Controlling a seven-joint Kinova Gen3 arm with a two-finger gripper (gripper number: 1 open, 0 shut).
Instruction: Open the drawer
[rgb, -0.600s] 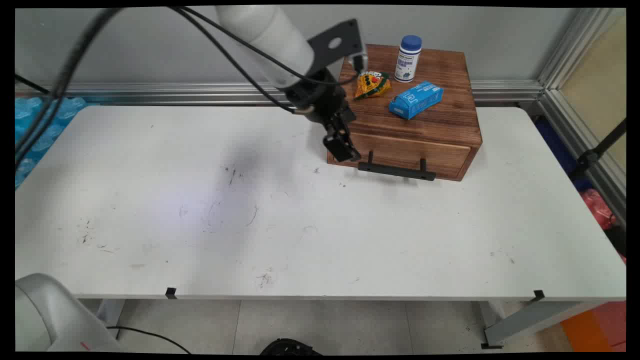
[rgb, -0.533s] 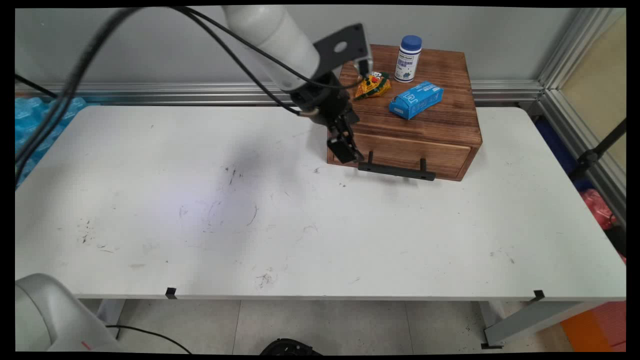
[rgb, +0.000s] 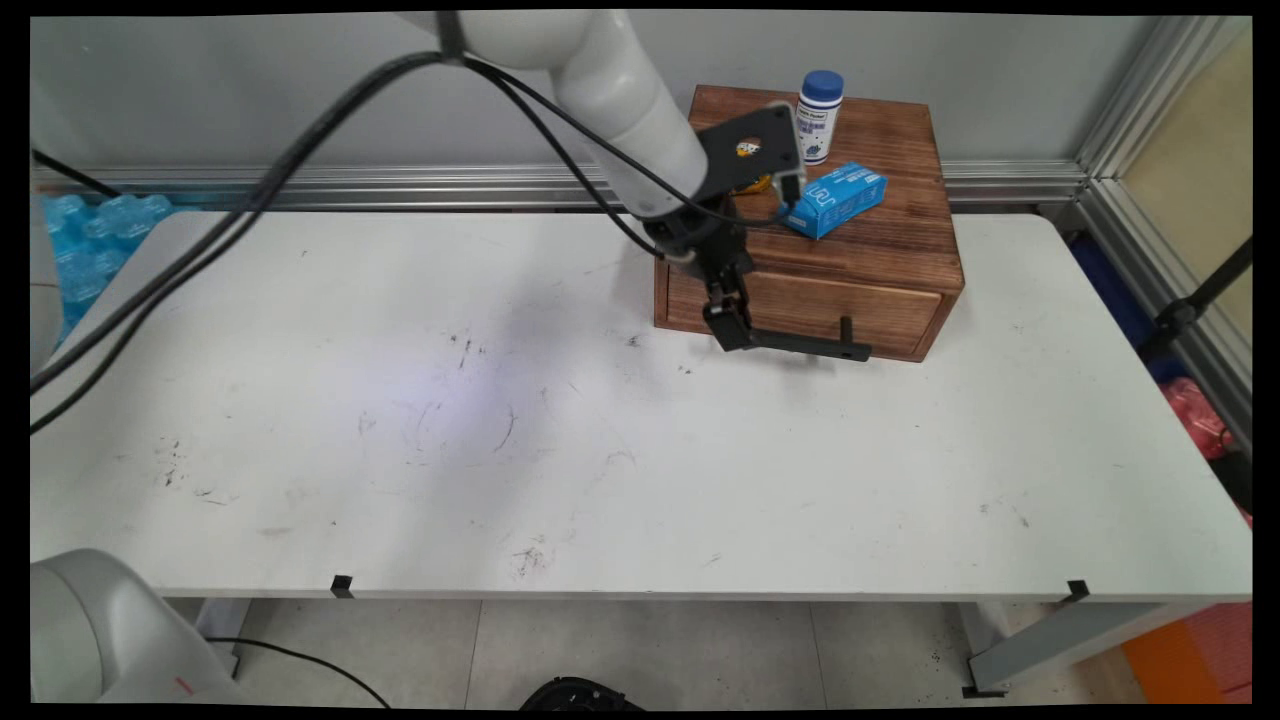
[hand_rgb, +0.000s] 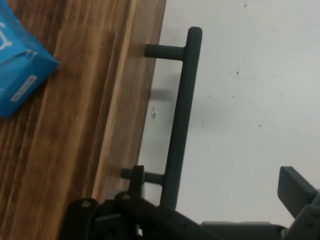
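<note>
A wooden drawer box (rgb: 880, 250) stands at the back of the white table (rgb: 500, 450), its black bar handle (rgb: 800, 343) facing the near side. My gripper (rgb: 730, 328) hangs open at the handle's left end. In the hand view the handle (hand_rgb: 182, 115) runs up between the two fingers, close to the left finger (hand_rgb: 137, 180) and well apart from the right one (hand_rgb: 295, 187), gripper (hand_rgb: 214, 176) not touching it. On the box top lie a blue carton (rgb: 832, 198) (hand_rgb: 17, 70) and a white bottle (rgb: 818, 117) with a blue cap; a yellow snack pouch (rgb: 755, 184) is mostly hidden behind the hand.
An aluminium rail (rgb: 300, 185) runs along the wall behind the table. Blue packs (rgb: 90, 240) lie off the table's left end and a red bag (rgb: 1195, 415) off its right end. Black cables (rgb: 300, 160) hang from the arm over the table's left half.
The gripper has moved right and slightly down, from the box's left front corner to the left end of the handle. The hand now covers most of the snack pouch.
</note>
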